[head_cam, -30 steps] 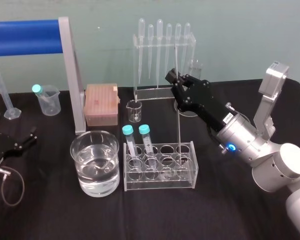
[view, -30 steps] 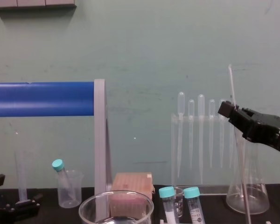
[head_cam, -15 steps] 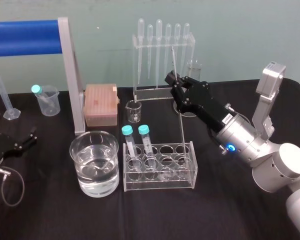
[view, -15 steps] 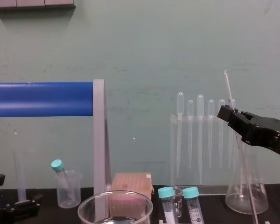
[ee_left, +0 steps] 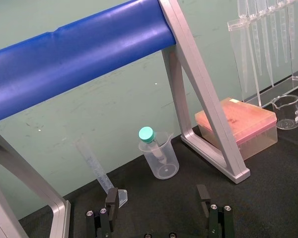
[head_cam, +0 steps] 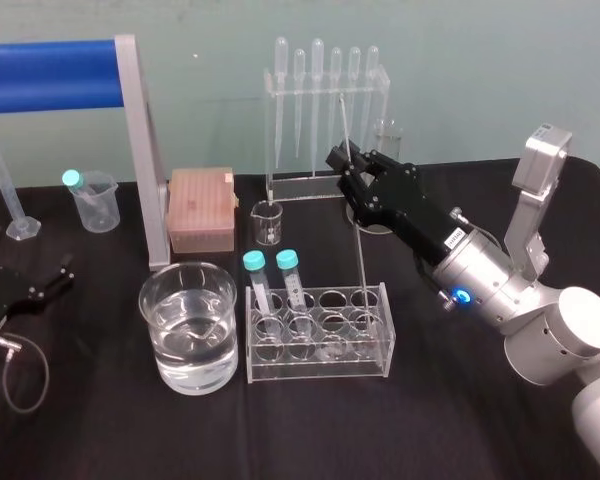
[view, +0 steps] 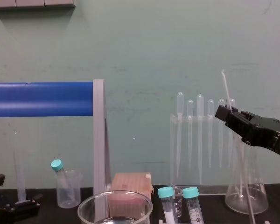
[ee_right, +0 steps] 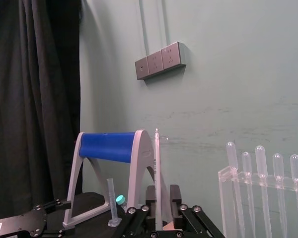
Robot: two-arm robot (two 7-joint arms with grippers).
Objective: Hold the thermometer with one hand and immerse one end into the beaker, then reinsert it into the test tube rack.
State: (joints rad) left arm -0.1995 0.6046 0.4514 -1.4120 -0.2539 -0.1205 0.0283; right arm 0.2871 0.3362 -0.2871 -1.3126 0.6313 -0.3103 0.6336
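The thermometer [head_cam: 358, 240], a long thin whitish rod, stands tilted with its lower end in the rightmost front hole of the clear test tube rack [head_cam: 320, 345]. My right gripper [head_cam: 342, 157] is around its upper part, above and behind the rack. In the right wrist view the thermometer [ee_right: 157, 168] rises between the black fingers [ee_right: 175, 197], which stand slightly parted with a gap beside it. In the chest view the thermometer [view: 225, 91] pokes up past the right gripper [view: 221, 113]. The large beaker [head_cam: 190, 325] holds water left of the rack. My left gripper [head_cam: 40, 290] rests open at the table's left.
Two teal-capped tubes [head_cam: 275, 285] stand in the rack's left holes. Behind are a pipette stand [head_cam: 325, 90], a conical flask [view: 246, 191], a small glass beaker [head_cam: 269, 222] and a pink tip box [head_cam: 202, 208]. A blue-barred frame [head_cam: 50, 75] and a small plastic beaker [head_cam: 95, 200] are at the left.
The thermometer has sunk a little and its top has leaned left. The right gripper's fingers have parted slightly around it. The left arm has not moved.
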